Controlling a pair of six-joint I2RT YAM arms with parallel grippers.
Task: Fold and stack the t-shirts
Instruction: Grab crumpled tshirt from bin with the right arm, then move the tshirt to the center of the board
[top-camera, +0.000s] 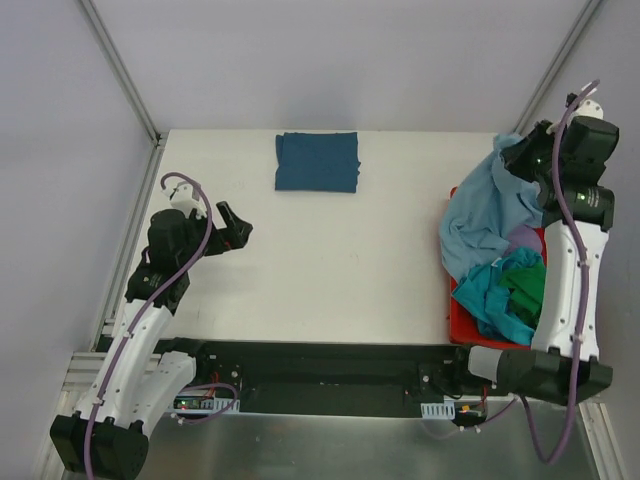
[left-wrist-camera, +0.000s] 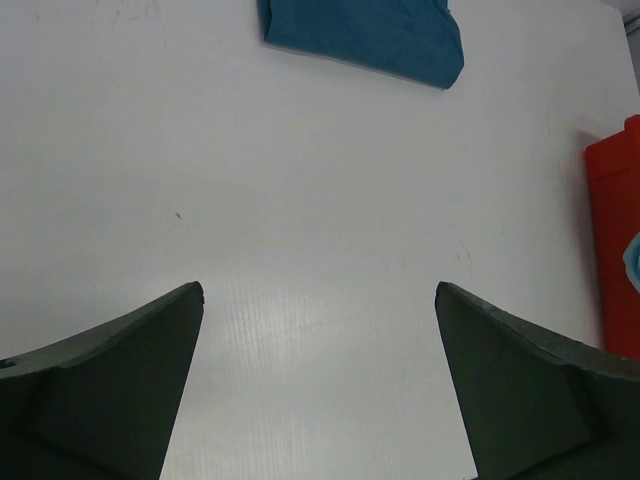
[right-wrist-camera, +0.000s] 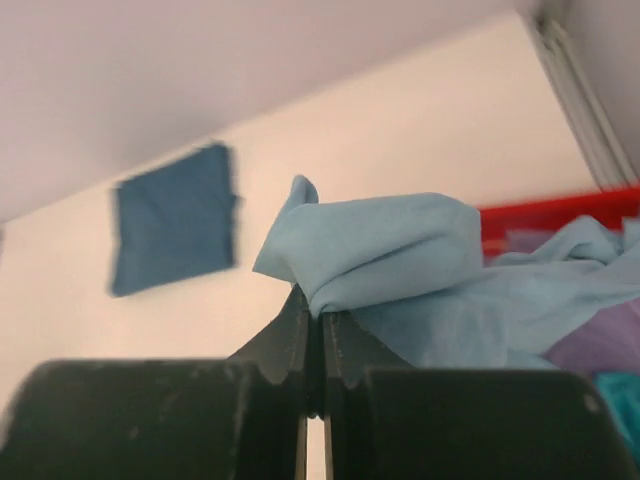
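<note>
I have one dark teal tee folded well left of the red bin. My right gripper pinches the sky-blue tee above that bin; other tees lie inside. Left gripper gapes, empty.

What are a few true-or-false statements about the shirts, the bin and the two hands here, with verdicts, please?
1. The right hand is shut on the light-blue shirt. True.
2. The left hand holds the dark shirt. False: it is open and empty above the bare table.
3. The dark shirt lies folded on the table, outside the bin. True.
4. The bin stands on the left side of the table. False: it is on the right side.
5. The bin is empty. False: it holds a green shirt and others.
</note>
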